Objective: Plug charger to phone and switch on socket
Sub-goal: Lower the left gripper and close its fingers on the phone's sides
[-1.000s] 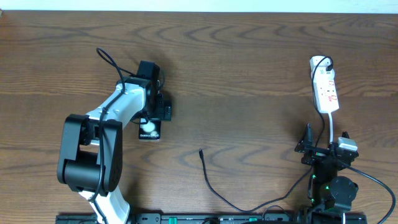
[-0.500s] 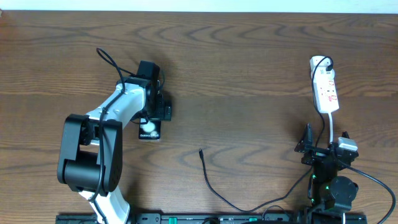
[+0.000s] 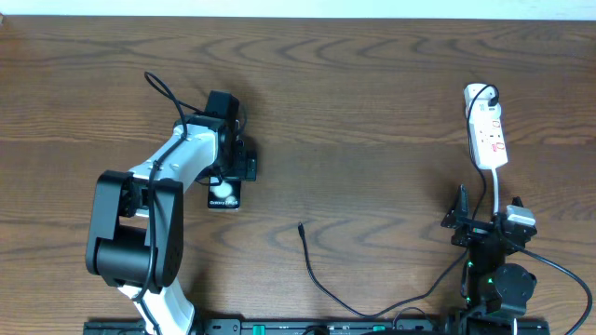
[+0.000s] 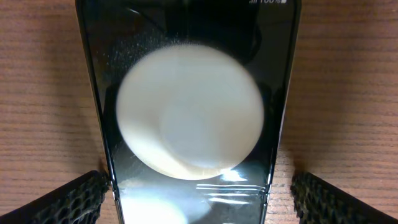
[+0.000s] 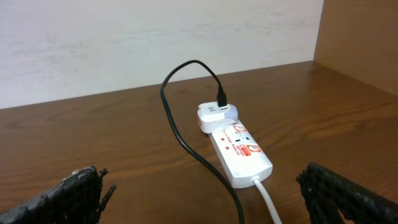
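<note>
Black phone [image 4: 193,112] lies flat on the wooden surface [image 3: 372,112] between the left fingers [image 4: 68,199], which are spread wide beside its edges. The cable tip [image 3: 301,226] lies loose nearby. The power strip [image 3: 488,135] sits far right, ahead of the widely parted right fingers [image 5: 74,193].

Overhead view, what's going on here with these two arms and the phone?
The left gripper is down over the phone, its open fingers on either side of it. The charger is not yet plugged in: its tip lies loose on the table, apart from the phone. The right gripper is open and empty, facing the socket, where the cable's other end seems to sit in a white adapter.
</note>
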`<state>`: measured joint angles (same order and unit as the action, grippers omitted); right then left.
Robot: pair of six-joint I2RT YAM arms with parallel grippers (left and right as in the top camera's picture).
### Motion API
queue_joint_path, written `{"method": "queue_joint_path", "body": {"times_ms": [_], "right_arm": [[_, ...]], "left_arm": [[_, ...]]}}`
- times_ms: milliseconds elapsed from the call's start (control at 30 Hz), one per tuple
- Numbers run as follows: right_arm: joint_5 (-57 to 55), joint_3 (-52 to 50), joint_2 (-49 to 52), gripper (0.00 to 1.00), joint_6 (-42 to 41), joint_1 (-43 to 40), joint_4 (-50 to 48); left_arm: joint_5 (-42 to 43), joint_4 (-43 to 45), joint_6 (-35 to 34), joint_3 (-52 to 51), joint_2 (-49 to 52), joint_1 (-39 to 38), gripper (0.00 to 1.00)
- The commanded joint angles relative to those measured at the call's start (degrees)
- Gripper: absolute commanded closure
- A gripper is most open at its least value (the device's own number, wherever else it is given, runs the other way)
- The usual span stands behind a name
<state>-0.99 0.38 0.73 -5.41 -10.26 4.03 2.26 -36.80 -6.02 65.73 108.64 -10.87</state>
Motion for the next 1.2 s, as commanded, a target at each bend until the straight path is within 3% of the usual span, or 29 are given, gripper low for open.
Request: {"method": "queue_joint_path", "body": {"times_ms": [0,167,533,967,1167], "right_arm": [[-0.33,-0.07,-0.22,0.01,0.33,-0.24,0.24],[-0.33,-0.07,-0.22,0.01,0.31,-0.24,0.22],[-0.33,-0.07,-0.22,0.01,0.31,-0.24,0.24],[-0.33,-0.07,-0.22,0.01,0.33,-0.24,0.22],[-0.33,-0.07,-0.22,0.01,0.33,-0.24,0.22]], "left_arm": [[-0.79,-0.83,0.33,-1.55,3.23,-0.09,0.07],[-0.79,-0.83,0.33,-1.55,3.23,-0.09,0.15],[-0.79,-0.83,0.33,-1.55,3.23,-0.09,0.16],[-0.79,-0.83,0.33,-1.55,3.23,-0.09,0.25],[-0.79,-0.81,0.33,-1.55,3.23,-0.09,0.44]]}}
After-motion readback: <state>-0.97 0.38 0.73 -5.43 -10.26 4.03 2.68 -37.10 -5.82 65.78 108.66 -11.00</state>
